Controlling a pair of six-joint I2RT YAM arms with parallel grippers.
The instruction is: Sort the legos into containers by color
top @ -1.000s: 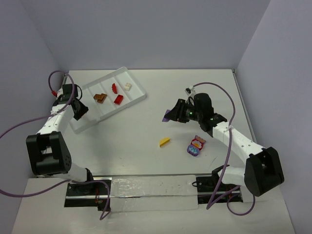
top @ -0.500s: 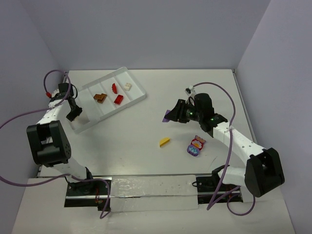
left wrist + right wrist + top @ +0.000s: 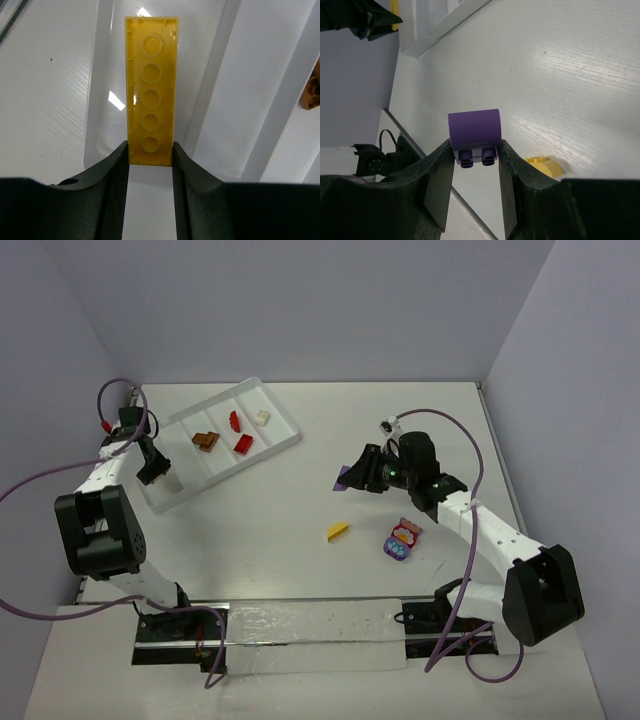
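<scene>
From above, the tray (image 3: 225, 462) sits at ten o'clock on the table (image 3: 300, 570). It holds two brown bricks (image 3: 206, 440), two red bricks (image 3: 243, 443) and a white brick (image 3: 262, 417) in separate compartments. The left gripper (image 3: 152, 466) is at the tray's seven o'clock end. The right gripper (image 3: 350, 476) hangs right of centre. A loose yellow brick (image 3: 338, 530) lies at its six o'clock and a pink-and-purple cluster (image 3: 402, 540) at its four o'clock.

On the left wrist view, we see the left gripper (image 3: 150, 152) pinching one short end of a long yellow plate (image 3: 151, 90). The plate points to twelve o'clock over the tray's (image 3: 215, 100) end compartment. We can't tell whether it touches the floor.

On the right wrist view, the right gripper (image 3: 475, 161) is clamped on a purple brick (image 3: 474, 131), held clear of the table. The yellow brick (image 3: 543, 166) lies at four o'clock and the tray (image 3: 445, 30) is far off at eleven.

We judge the step in hand to be dropping the yellow plate. Next, the left jaws need to spread over that compartment. The right arm must then carry the purple brick across to an unused compartment.
</scene>
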